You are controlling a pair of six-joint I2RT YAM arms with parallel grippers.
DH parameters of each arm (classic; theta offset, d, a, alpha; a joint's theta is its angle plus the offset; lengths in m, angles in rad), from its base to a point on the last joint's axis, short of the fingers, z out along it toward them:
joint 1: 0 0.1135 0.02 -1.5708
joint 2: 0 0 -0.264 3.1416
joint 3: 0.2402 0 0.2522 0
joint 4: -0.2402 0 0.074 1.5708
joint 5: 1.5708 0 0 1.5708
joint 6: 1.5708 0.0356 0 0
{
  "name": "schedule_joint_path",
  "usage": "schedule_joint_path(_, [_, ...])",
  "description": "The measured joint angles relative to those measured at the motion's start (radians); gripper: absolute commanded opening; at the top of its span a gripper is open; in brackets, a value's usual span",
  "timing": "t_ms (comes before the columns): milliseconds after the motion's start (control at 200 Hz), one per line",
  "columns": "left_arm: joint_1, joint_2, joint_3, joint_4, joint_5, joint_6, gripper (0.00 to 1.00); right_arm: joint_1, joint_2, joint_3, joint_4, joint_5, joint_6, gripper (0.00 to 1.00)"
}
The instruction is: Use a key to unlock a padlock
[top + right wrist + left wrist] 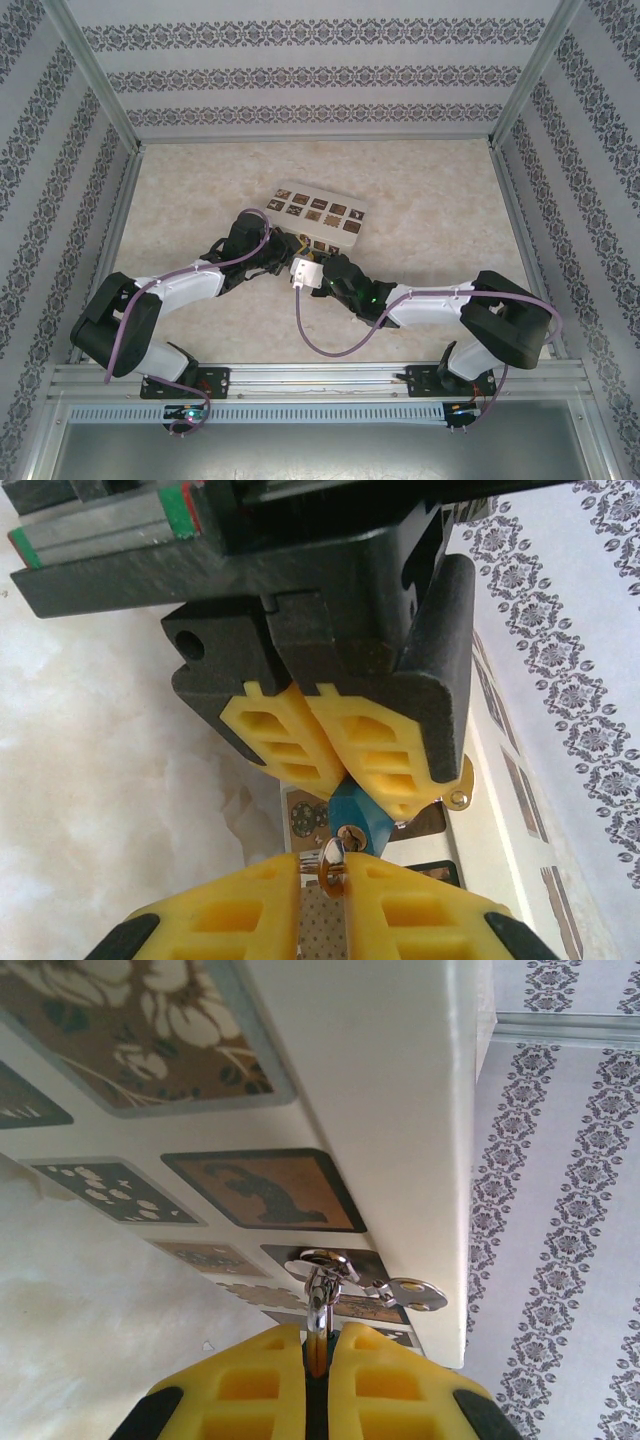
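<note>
The left gripper (pixel 345 780) is clamped tight on the blue padlock (pixel 358 815), holding it over the middle of the bench (pixel 430 200), just at the near edge of the white box (pixel 315 210). The right gripper (pixel 325 880) is closing on a small key (pixel 331 863) that meets the padlock's keyhole end. A metal hasp sticks out from the side of the box.

No words, numbers or brand marks can be read. The squares on the white box (pixel 390 1090) carry only pictures: flowers, a crouching figure, small shapes.
</note>
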Motion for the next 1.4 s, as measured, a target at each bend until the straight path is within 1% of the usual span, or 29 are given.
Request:
schedule_joint_path(195, [0.000, 0.000, 0.000, 0.001, -0.009, -0.001, 0.00, 0.000, 0.005, 0.005, 0.005, 0.010, 0.037, 0.08])
schedule_joint_path(425, [0.000, 0.000, 0.000, 0.006, -0.016, -0.010, 0.00, 0.000, 0.006, 0.005, 0.012, 0.015, 0.118, 0.00])
schedule_joint_path(744, [-0.014, 0.000, -0.004, 0.026, -0.047, -0.029, 0.00, -0.001, 0.006, -0.008, 0.048, 0.013, 0.316, 0.00])
schedule_joint_path(964, [-0.066, 0.000, -0.045, 0.080, -0.141, -0.052, 0.00, -0.014, 0.016, -0.054, 0.113, -0.014, 0.488, 0.00])
schedule_joint_path(1154, [-0.092, 0.007, -0.083, 0.120, -0.211, -0.064, 0.00, -0.014, 0.058, -0.068, 0.163, -0.029, 0.588, 0.00])
schedule_joint_path(1399, [-0.098, 0.079, -0.093, 0.166, -0.246, -0.070, 0.00, -0.024, 0.162, -0.088, 0.283, -0.037, 0.703, 0.00])
